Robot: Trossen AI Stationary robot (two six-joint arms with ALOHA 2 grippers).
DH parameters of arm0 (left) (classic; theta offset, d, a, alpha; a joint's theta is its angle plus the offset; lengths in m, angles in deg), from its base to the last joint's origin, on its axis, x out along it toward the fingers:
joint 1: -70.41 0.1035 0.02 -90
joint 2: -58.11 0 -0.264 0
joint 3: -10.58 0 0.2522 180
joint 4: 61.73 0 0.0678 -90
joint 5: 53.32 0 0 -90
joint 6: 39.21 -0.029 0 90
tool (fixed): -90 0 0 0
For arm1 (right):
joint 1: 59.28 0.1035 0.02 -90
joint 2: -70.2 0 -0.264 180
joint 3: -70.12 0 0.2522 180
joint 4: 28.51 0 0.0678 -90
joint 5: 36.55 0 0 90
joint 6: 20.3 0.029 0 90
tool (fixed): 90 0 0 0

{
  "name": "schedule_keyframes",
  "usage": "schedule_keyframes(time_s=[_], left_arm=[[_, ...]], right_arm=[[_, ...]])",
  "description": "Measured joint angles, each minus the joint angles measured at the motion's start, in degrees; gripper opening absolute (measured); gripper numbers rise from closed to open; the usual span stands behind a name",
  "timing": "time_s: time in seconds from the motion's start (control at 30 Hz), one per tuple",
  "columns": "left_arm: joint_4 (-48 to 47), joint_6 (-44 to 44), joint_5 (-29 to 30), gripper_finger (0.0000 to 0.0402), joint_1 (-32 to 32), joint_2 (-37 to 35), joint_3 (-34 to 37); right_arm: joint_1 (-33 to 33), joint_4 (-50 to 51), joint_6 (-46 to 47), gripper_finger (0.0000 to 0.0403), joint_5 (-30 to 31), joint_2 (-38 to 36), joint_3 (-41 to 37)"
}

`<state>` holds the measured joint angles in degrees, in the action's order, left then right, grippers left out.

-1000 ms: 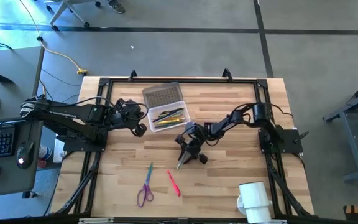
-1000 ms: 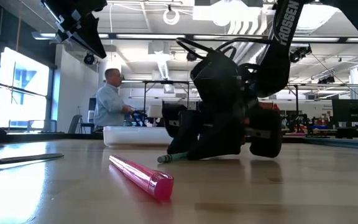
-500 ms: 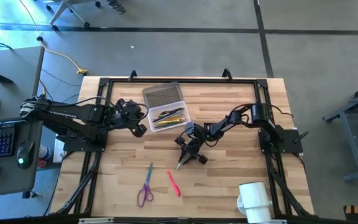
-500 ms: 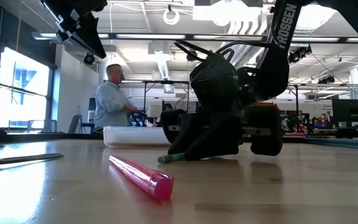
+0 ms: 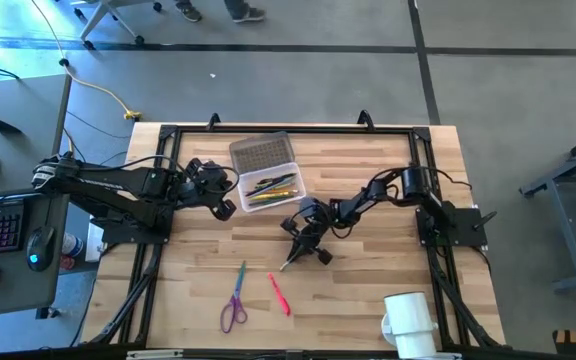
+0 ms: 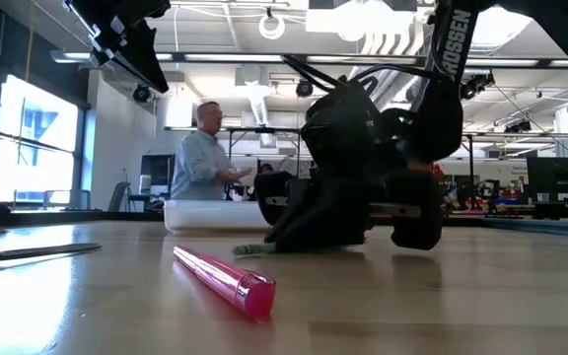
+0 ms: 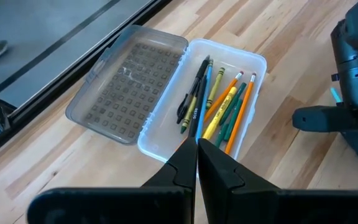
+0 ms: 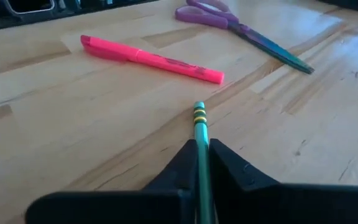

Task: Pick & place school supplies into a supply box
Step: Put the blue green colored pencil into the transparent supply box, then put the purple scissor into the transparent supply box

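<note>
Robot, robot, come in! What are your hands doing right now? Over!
Right gripper shut on green pencil, low on table. Left gripper shut, empty, beside supply box. Nothing blocking.

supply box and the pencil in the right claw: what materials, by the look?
Supply box: likely plastic, clear to milky; the pens inside show through its open top. Green pencil: probably painted wood with a glossy finish, yellow and dark bands near its tip; its core is not visible. The right claw is shut on it.

A white mug point(image 5: 409, 321) at the table point(image 5: 368, 300) edge — a person point(image 6: 205, 158) behind.
</note>
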<state>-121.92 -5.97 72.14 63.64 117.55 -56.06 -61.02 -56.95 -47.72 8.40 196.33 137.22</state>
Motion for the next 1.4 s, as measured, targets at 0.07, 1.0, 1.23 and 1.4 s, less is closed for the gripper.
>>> schedule_keyframes(time_s=[0.07,1.0,1.23,1.4], left_arm=[[0.00,-0.05,0.00,0.0050,0.00,0.00,0.00],[-0.20,-0.86,-0.08,0.0050,-0.02,0.03,0.02],[-0.36,10.39,-12.73,0.0050,0.00,2.93,0.02],[-0.58,11.53,-32.66,0.0050,-0.04,7.21,0.04]], right_arm=[[-0.04,-4.96,2.80,0.0014,1.18,0.29,0.03],[-16.82,39.71,2.95,0.0012,24.29,-0.14,29.41],[-15.03,36.18,1.87,0.0063,28.03,-0.14,28.25],[-13.75,33.74,1.67,0.0091,28.23,-0.14,28.27]])
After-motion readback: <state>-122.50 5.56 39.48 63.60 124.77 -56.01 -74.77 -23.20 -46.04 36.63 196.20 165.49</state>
